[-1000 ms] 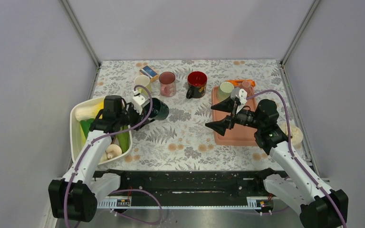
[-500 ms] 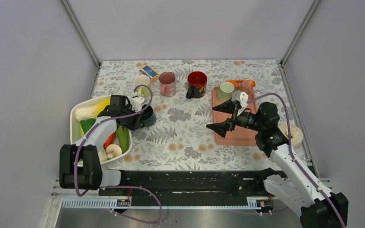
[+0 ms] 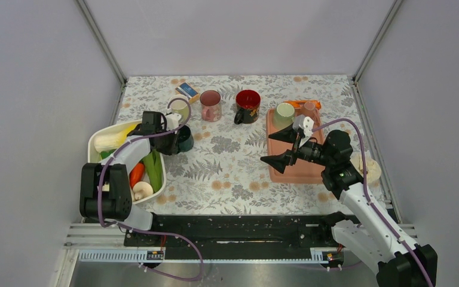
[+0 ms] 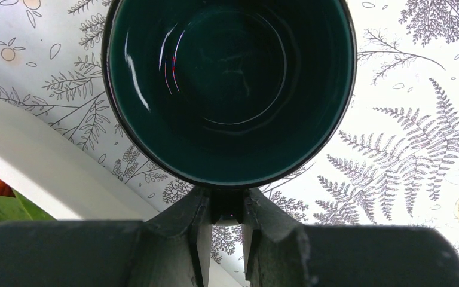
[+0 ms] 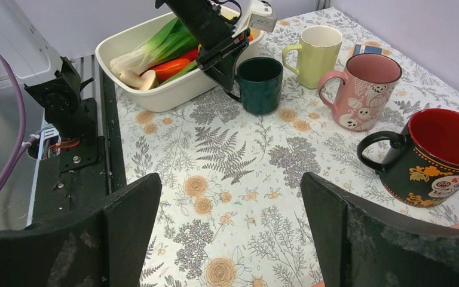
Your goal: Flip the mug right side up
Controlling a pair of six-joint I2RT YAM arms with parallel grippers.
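Left wrist view looks straight down into the dark green mug (image 4: 230,89), mouth up on the surface (image 4: 406,137) just beside the white tub (image 4: 42,149); the left tool (image 4: 227,224) pinches its handle, while the right tool (image 3: 264,148), spread wide and empty, hangs well apart.

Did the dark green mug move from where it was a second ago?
Yes. The green mug moved left, toward the white tub, and it stands upright right next to it.
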